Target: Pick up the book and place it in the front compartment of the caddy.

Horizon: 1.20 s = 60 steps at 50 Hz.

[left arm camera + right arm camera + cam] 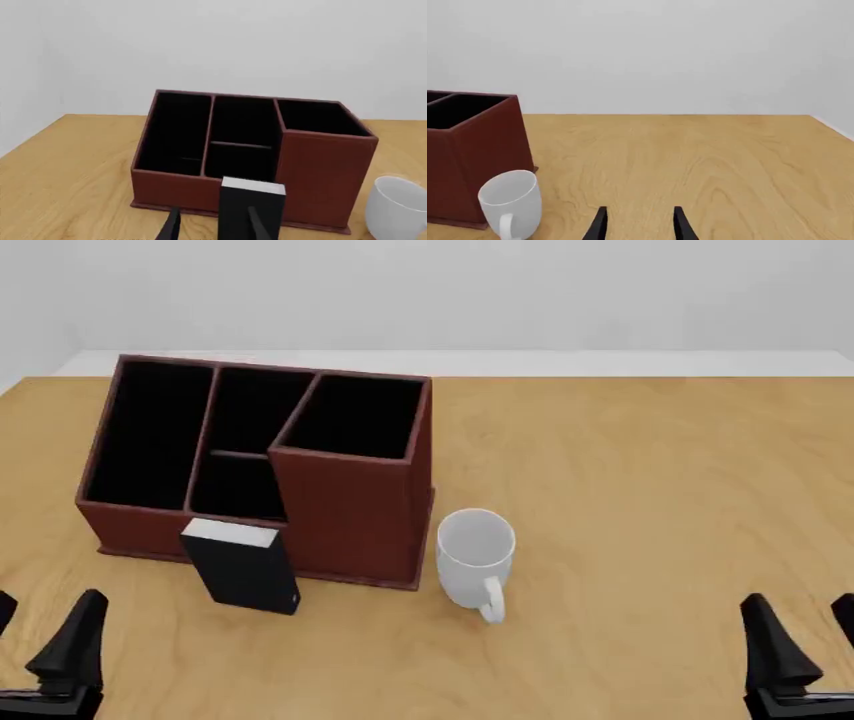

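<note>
Left wrist view: one caddy fills the centre of the frame, dark reddish-brown outside, black inside. Four compartments are counted: one long bay at frame left, two shorter bays in the middle split by a low divider, and one taller bay at right. One book stands upright at lower centre, white-grey page edge uppermost, just in front of the caddy's near wall; contact cannot be determined. One white mug shows partly at the lower right edge. The left gripper shows two dark fingertips set apart at the bottom edge, nothing between them; the book stands beyond them.

Front view: the one caddy sits at upper left on the one wooden table. The one book stands tilted at the caddy's near wall, lower left of centre, outside every compartment. The one mug stands upright just right of the caddy, handle toward the camera. The left gripper sits at the bottom left corner, the right gripper at the bottom right corner; both spread and empty, well apart from the book.

Right wrist view: the right gripper has two fingertips parted over bare table. One mug and the caddy's tall end occupy the left of the frame.
</note>
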### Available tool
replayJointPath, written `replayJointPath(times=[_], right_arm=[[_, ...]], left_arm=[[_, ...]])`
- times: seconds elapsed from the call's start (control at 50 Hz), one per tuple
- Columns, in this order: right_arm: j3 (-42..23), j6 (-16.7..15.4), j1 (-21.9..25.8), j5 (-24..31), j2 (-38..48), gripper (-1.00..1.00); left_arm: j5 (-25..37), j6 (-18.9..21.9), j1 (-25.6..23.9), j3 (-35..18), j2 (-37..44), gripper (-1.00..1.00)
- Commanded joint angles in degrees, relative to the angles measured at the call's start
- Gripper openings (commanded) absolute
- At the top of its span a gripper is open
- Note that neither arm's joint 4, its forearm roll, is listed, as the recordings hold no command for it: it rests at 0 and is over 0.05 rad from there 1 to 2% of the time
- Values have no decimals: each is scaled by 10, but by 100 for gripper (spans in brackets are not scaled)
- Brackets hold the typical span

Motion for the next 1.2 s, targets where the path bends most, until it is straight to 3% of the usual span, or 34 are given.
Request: replayJointPath(times=[0.02,0.4,0.46,0.5,0.76,0.96,0.98,1.0,1.04,1.1,1.12,1.2], right_arm=[[-2,4,2,3,-2,100],[-8,7,4,11,-4,100],[-9,6,5,11,-4,100],[-9,6,5,12,-4,100],[-13,7,7,15,-4,100],[-15,7,4,15,-3,100],[-14,7,3,15,-3,100],[-15,8,2,15,-3,100],[-15,8,2,15,-3,100],[-16,8,3,15,-2,100],[-15,8,4,15,-2,100],[-15,6,6,15,-2,100]], left_arm=[[-14,14,-2,13,5,100],[-5,15,-10,4,6,100],[15,24,-35,-21,2,100],[27,3,-31,-39,5,100],[63,9,-44,-168,62,100],[97,10,-63,-282,188,100],[111,31,-93,-297,192,100],[118,72,-88,-315,208,100],[141,81,-121,-340,224,100],[165,94,-131,-369,254,100],[168,133,-131,-381,254,100],[213,174,-150,-429,299,100]])
